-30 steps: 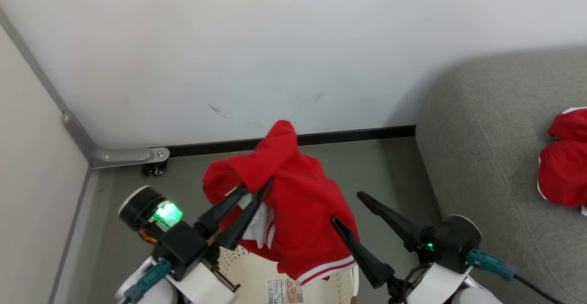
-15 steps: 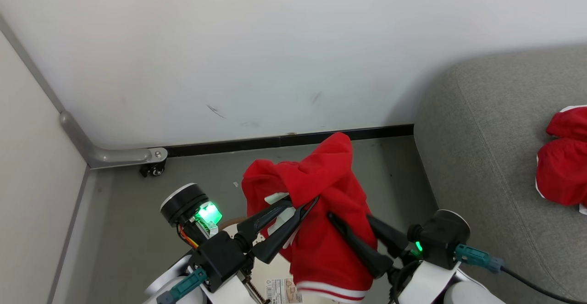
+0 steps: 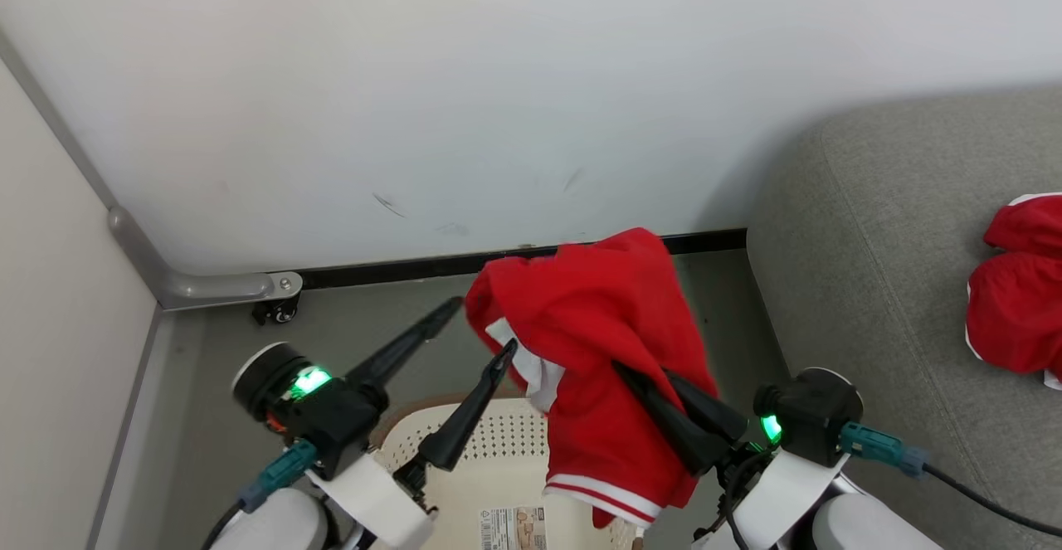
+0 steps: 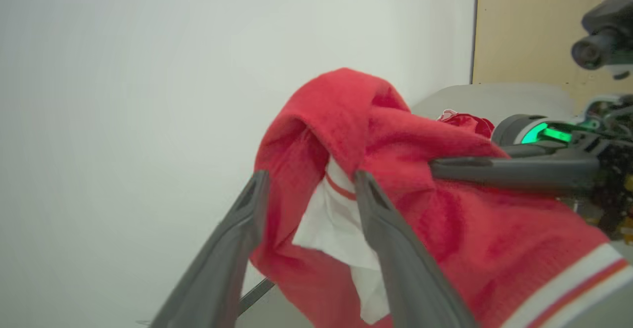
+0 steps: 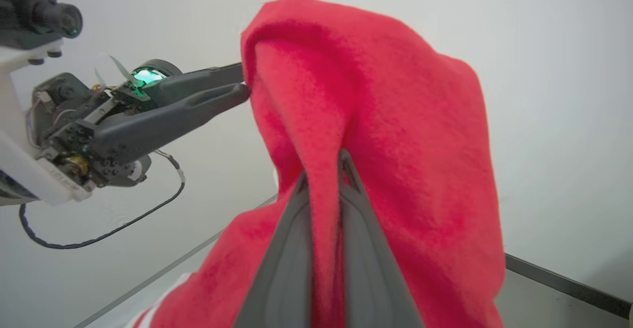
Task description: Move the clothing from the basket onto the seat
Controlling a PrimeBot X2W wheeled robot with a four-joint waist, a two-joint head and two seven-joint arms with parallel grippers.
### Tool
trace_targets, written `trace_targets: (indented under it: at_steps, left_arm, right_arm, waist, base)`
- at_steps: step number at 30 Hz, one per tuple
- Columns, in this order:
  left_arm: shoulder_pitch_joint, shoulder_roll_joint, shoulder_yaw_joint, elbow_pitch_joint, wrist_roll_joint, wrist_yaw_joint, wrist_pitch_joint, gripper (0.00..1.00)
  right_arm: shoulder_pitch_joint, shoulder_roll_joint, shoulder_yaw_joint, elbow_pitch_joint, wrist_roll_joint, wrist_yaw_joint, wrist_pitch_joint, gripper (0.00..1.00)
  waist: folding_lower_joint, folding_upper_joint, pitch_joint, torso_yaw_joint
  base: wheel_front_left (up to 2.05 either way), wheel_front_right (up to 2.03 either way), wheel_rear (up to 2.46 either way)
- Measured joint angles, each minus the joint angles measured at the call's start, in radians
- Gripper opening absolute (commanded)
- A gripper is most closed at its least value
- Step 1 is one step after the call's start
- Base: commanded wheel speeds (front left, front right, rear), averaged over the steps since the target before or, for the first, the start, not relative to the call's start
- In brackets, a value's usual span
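Left claw (image 3: 481,324) sits low on the left side, and its two long dark fingers are spread wide apart with nothing pinched between them. One finger tip is right beside the white part of the red piece of clothing (image 3: 597,318), but I cannot tell if it touches. Just below that claw in the head view is the cream basket (image 3: 506,442), with little holes in its wall and a sticker (image 3: 514,529) inside. It stands on the grey floor (image 3: 332,334), near a white wall (image 3: 498,77) that has a black strip (image 3: 398,268) along the bottom. The red piece of clothing hangs in the air above the basket, bunched up at the top, with white and red stripes on its lower edge. Right claw (image 3: 643,372) has its two fingers squeezed together on this clothing, and the red cloth drapes over them. Farther right is the big grey sofa (image 3: 871,243). Another red piece of clothing (image 3: 1016,309) lies on the sofa at the right edge, well apart from the basket
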Motion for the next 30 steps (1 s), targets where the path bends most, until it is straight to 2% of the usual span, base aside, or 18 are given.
trace_targets:
  at_steps: [5, 12, 17, 30]
  left_arm:
    - [0.038, 0.014, 0.063, 0.044, -0.024, 0.047, 0.007, 1.00]
    - [0.111, 0.015, 0.196, 0.081, -0.113, 0.118, 0.002, 1.00]
    - [0.144, 0.026, 0.268, 0.098, -0.148, 0.151, -0.003, 1.00]
    - [0.224, 0.054, 0.328, 0.140, -0.161, 0.168, -0.011, 1.00]
  right_arm:
    - [0.000, 0.000, -0.026, -0.003, 0.001, 0.000, 0.000, 0.00]
    - [0.004, 0.002, -0.086, -0.014, 0.007, 0.000, 0.000, 0.00]
    - [0.010, 0.001, -0.132, -0.021, 0.010, 0.000, 0.000, 0.00]
    - [0.068, 0.003, -0.237, -0.023, 0.008, 0.000, 0.000, 0.00]
  waist:
    - [0.0000, 0.0000, -0.001, -0.003]
    - [0.0000, 0.0000, 0.001, -0.002]
    - [0.0000, 0.0000, 0.002, 0.005]
    - [0.0000, 0.0000, 0.000, 0.011]
  base:
    - [0.00, 0.00, 0.00]
    - [0.00, 0.00, 0.00]
    - [0.00, 0.00, 0.00]
    - [0.00, 0.00, 0.00]
